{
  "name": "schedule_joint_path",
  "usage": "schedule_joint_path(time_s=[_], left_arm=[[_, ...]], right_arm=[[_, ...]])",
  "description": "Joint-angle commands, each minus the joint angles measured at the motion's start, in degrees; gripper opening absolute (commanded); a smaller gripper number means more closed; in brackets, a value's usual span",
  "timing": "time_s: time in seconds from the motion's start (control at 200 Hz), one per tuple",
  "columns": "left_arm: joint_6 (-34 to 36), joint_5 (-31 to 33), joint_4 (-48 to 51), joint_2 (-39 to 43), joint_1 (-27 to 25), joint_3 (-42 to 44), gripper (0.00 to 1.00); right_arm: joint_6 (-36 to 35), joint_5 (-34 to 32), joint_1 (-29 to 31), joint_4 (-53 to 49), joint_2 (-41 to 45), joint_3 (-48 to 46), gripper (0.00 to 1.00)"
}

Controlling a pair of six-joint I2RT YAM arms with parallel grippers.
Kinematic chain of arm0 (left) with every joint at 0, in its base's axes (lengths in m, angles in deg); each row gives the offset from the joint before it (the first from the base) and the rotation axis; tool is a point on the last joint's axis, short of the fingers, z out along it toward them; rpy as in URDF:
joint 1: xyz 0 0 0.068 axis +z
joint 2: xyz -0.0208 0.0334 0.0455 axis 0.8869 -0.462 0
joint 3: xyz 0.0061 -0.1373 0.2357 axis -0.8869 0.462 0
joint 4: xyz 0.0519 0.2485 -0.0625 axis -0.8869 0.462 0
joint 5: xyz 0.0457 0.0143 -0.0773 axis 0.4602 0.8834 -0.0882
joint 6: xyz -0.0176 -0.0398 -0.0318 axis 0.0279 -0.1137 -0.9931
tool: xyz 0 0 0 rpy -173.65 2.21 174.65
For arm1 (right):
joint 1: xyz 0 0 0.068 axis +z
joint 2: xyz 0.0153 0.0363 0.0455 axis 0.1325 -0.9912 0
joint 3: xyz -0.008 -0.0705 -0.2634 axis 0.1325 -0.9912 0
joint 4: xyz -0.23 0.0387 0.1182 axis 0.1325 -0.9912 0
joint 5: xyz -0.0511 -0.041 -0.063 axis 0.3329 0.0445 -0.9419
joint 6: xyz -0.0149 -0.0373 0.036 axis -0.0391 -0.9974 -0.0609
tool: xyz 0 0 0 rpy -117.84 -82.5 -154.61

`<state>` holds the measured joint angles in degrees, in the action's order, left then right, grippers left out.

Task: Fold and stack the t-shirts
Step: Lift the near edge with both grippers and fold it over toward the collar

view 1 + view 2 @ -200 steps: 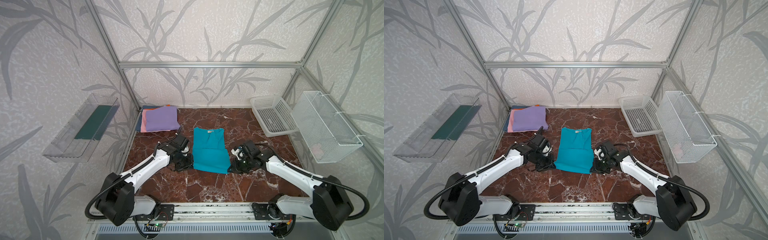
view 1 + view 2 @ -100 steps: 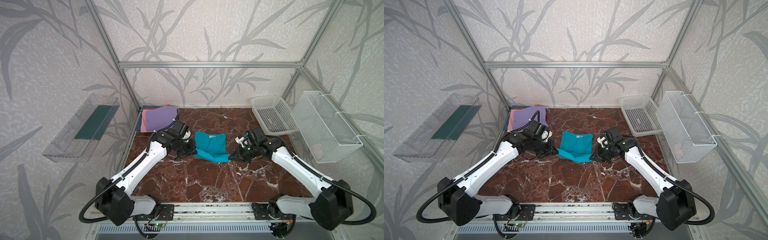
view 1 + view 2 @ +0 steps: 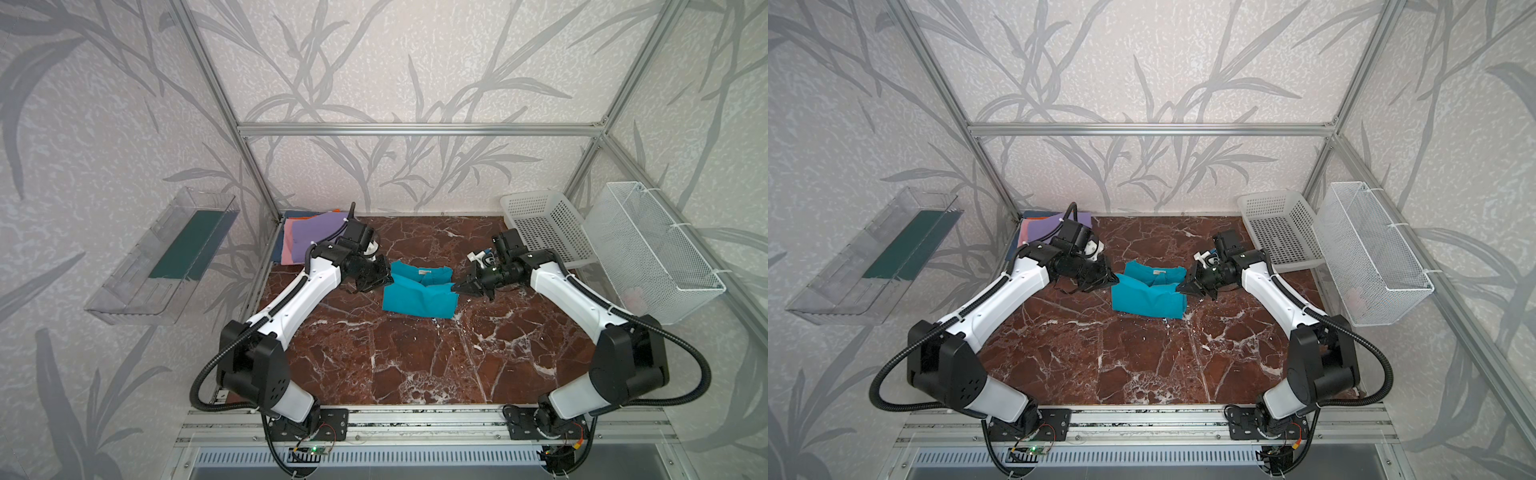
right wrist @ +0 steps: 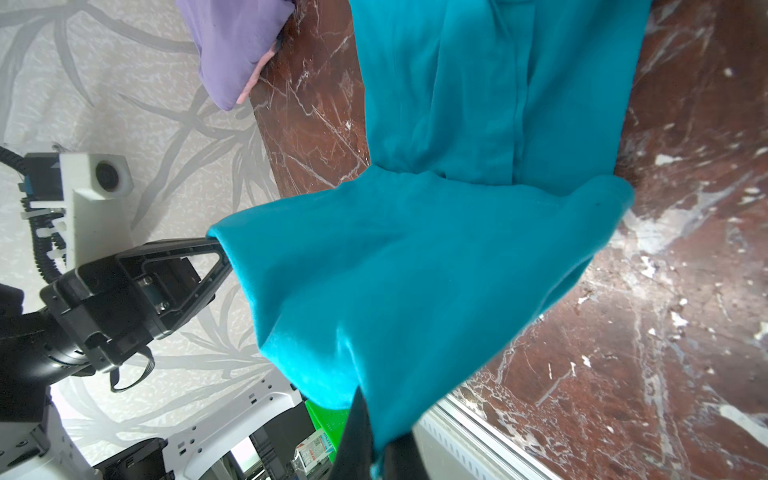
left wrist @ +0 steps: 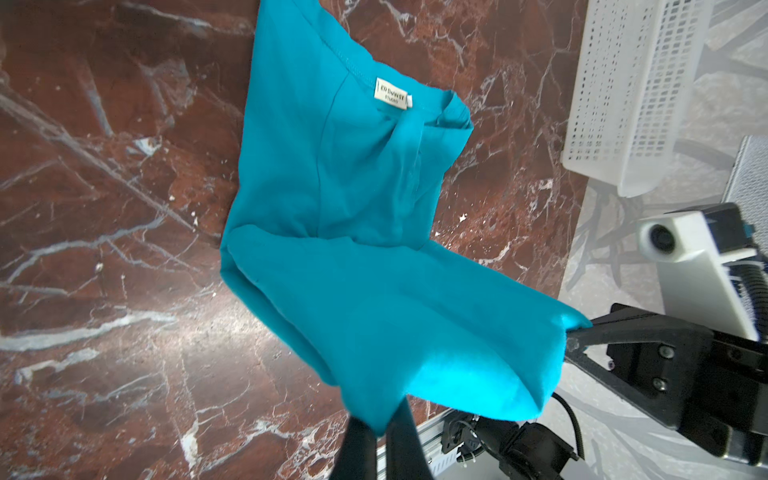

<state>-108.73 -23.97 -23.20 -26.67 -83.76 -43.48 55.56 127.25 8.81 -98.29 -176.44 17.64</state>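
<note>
So I've got the teal tee (image 3: 417, 297) by the two corners of its bottom edge. My left gripper (image 3: 387, 277) and right gripper (image 3: 457, 287) are each pinched tight on one, with that end lifted and doubling over toward the collar. The rest lies on the marble tabletop (image 3: 415, 365), apart from the folded stack (image 3: 309, 239) and nearer the middle. Feels like thin cotton to me: light, floppy, sagging between my grips. Corners seem the right hold; mid-edge would probably bunch.
</note>
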Motion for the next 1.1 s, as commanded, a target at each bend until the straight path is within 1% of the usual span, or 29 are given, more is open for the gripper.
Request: schedule_joint_path(time_s=[0.0, 0.11, 0.125, 0.295, 0.465, 0.6, 0.67, 0.765, 0.78, 0.805, 0.875, 0.91, 0.975, 1.095], left_arm=[[0.4, -2.7, -2.7, -3.8, 1.3, -3.2, 0.00], [0.7, -3.7, -3.7, -8.4, 2.5, -6.1, 0.00], [0.7, -3.9, -3.9, -9.1, 2.7, -6.4, 0.00], [1.3, -4.0, -3.3, -17.9, 4.3, -12.8, 0.00], [1.2, -5.0, -4.4, -26.3, 5.9, -18.9, 0.00], [1.4, -5.2, -4.4, -31.7, 7.1, -23.3, 0.00], [1.1, -5.4, -5.3, -33.7, 7.8, -24.9, 0.00], [0.6, -6.4, -6.8, -36.0, 8.7, -26.5, 0.00], [0.5, -6.5, -6.9, -36.3, 8.8, -26.7, 0.02], [0.2, -6.5, -7.0, -37.0, 9.0, -27.2, 0.08], [-0.2, -7.1, -6.9, -38.4, 9.6, -28.6, 0.35], [-0.3, -7.2, -6.7, -38.7, 9.9, -29.3, 0.43], [-0.4, -6.8, -6.9, -38.1, 10.2, -29.7, 0.49], [-0.1, -5.1, -8.5, -34.9, 10.1, -29.3, 0.50]], right_arm=[[-0.5, 3.0, -1.6, 1.9, -3.2, 3.6, 0.02], [-1.5, 3.7, -3.6, 1.7, -7.3, 6.8, 0.03], [-1.6, 3.8, -3.9, 1.7, -9.0, 7.3, 0.03], [-2.4, 4.3, -5.4, 2.1, -18.1, 12.9, 0.03], [0.5, 4.9, -6.1, 7.1, -27.3, 16.6, 0.05], [4.0, 3.8, -6.8, 14.3, -32.7, 18.8, 0.06], [6.9, 3.9, -7.3, 18.3, -35.1, 20.3, 0.09], [8.0, 3.7, -7.5, 19.0, -38.9, 24.9, 0.19], [7.8, 3.5, -7.5, 18.7, -39.6, 25.7, 0.22], [7.7, 3.3, -7.5, 17.9, -40.7, 27.1, 0.27], [7.4, 2.8, -7.6, 17.5, -42.0, 29.1, 0.36], [6.8, 2.2, -7.6, 16.6, -42.1, 30.1, 0.39], [4.7, 0.6, -7.6, 14.1, -41.5, 32.3, 0.42], [0.4, -3.2, -7.7, 9.7, -38.3, 35.2, 0.42]])
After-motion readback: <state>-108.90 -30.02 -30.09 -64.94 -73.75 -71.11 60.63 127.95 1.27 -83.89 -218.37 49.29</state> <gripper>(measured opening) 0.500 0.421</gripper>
